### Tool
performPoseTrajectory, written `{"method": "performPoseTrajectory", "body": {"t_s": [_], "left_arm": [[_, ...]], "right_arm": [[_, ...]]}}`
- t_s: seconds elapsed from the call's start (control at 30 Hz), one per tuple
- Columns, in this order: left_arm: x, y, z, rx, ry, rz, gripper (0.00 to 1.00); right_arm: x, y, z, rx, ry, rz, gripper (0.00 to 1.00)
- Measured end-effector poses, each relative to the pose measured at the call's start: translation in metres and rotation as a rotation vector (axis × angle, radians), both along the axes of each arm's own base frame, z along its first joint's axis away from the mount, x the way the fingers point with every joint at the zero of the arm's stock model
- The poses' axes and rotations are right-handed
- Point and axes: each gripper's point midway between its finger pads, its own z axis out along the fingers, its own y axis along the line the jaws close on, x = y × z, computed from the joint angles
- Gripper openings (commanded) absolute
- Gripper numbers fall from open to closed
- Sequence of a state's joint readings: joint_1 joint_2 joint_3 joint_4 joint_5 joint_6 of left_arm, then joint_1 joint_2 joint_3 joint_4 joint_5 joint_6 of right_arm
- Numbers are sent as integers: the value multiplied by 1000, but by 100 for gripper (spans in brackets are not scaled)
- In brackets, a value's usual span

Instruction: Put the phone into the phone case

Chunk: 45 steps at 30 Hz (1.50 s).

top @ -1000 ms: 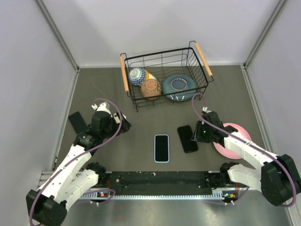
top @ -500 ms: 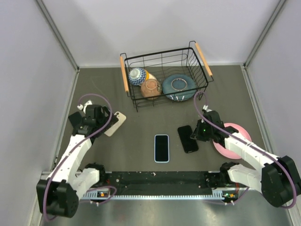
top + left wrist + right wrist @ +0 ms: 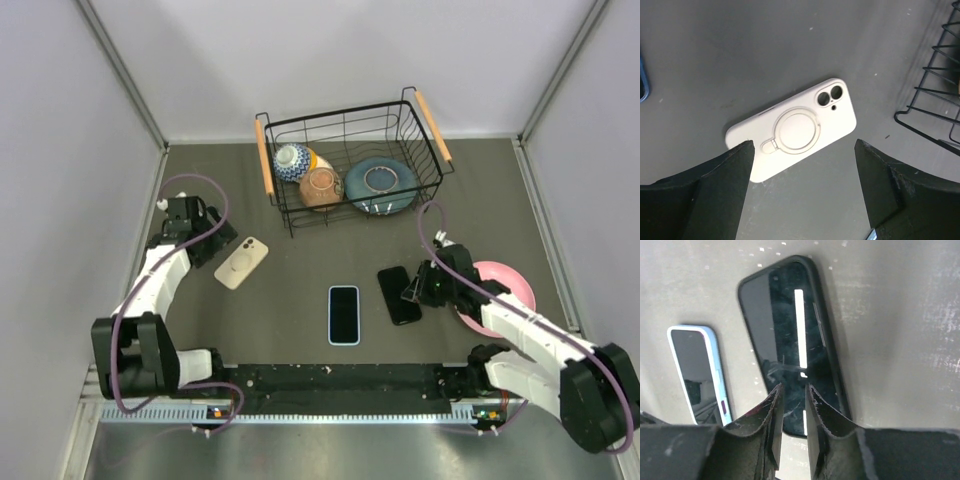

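The white phone case (image 3: pixel 792 132) lies on the counter (image 3: pixel 300 250) just in front of the basket's (image 3: pixel 272 190) left corner. Its back is up, with the ring stand and camera holes showing, so its opening faces the counter. The left fingers (image 3: pixel 722 172) are spread wide above it, one to each side, holding nothing.

The black phone (image 3: pixel 790 355) lies flat in front of the basket's right half. The right fingers (image 3: pixel 769 412) hang over its near end, drawn almost together with only a slit between them, and they grip nothing. I cannot tell from the wrist view whether their tips touch the glass.

The main risk is the case. Until it is turned over, no phone can seat in it, and a thin, soft shell lying flat gives the fingers little edge to bite. A pinch there may skid it across the counter or fold it.

The phone carries its own hazard. Fingers this narrow cannot span its width, so pressing down may only shove it. A push away from the basket's right side would drive it into the blue-rimmed phone (image 3: pixel 343 314) lying beside it. That second handset is also a possible mix-up, since either one could be taken for the phone meant.
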State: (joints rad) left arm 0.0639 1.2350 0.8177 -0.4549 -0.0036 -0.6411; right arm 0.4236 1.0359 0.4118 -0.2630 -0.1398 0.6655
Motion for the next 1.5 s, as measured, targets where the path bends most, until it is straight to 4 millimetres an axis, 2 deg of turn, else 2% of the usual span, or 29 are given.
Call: {"method": "performPoseTrajectory", "body": {"t_s": [0.03,0.23,0.3,0.43,0.5,0.67,0.87,0.97,1.17,1.27,1.5], "left_arm": [[5,0,1,0,0,-27,88],[30,-3,-8,2,65,-155,89],[37,-3,-16,6,93,-178,86],[40,-3,-41,-42,154,-203,88],[38,-4,-50,-62,176,-214,91],[37,-12,-53,-99,173,-254,91],[21,-17,-70,-127,203,-271,91],[9,-22,-69,-144,195,-280,90],[-39,-46,-65,-179,189,-339,89],[-56,-55,-59,-162,182,-371,93],[-61,-59,-56,6,225,-407,96]], "right_arm": [[-1,1,4,16,-12,4,37],[0,12,53,136,-175,39,66],[0,14,63,158,-207,45,70],[-4,16,81,200,-267,65,80],[-7,16,84,210,-273,72,82],[-17,18,87,229,-267,96,86],[-23,18,101,266,-304,100,87],[-25,17,105,273,-322,101,87],[-31,16,101,269,-299,110,87],[-35,16,101,277,-304,118,87],[-40,15,98,283,-309,126,88]]}}
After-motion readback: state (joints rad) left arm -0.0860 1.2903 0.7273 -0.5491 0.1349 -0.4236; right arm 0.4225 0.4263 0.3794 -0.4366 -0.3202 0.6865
